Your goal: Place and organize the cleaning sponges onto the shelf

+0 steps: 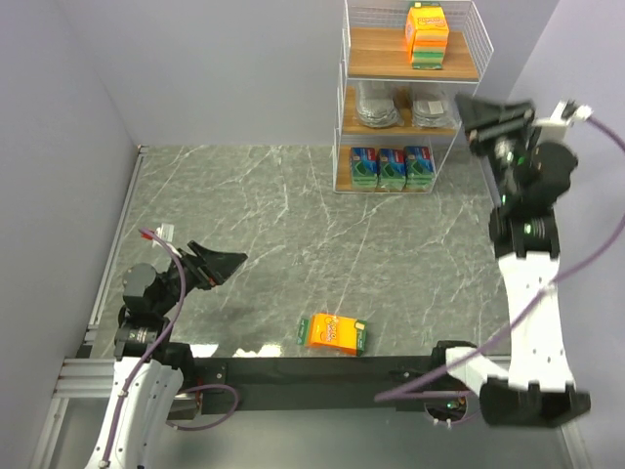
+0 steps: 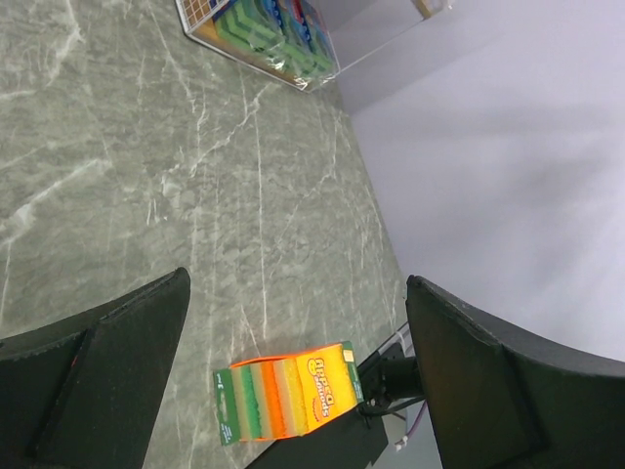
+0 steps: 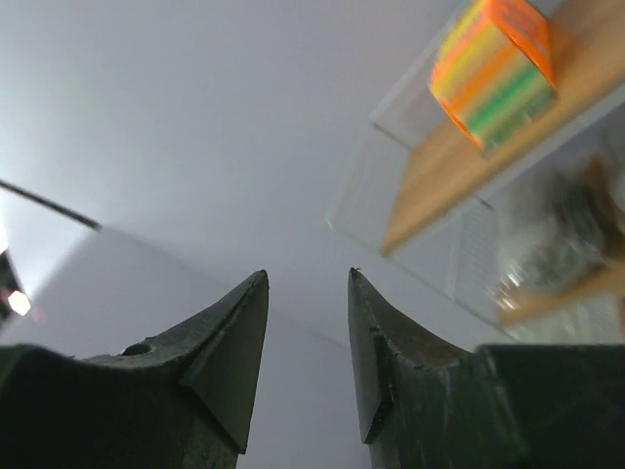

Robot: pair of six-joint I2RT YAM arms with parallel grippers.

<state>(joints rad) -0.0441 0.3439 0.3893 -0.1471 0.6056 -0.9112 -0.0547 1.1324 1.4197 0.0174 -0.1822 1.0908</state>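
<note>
Hovering beside the shelf (image 1: 344,98), the right hand (image 1: 471,122) is partly spread and empty; the left hand (image 1: 227,269) hangs low over the table (image 1: 273,215), spread wide. One orange pack (image 1: 334,332) lies on the table near the arm bases, and the other sponges (image 1: 391,166) sit on the shelf's three tiers.

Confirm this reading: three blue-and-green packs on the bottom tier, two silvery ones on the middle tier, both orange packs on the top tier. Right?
Wrong on the orange ones. Only one orange pack sits on the shelf's top tier; the second orange pack lies on the table near its front edge, as the top external view shows. The rest stands.
</note>
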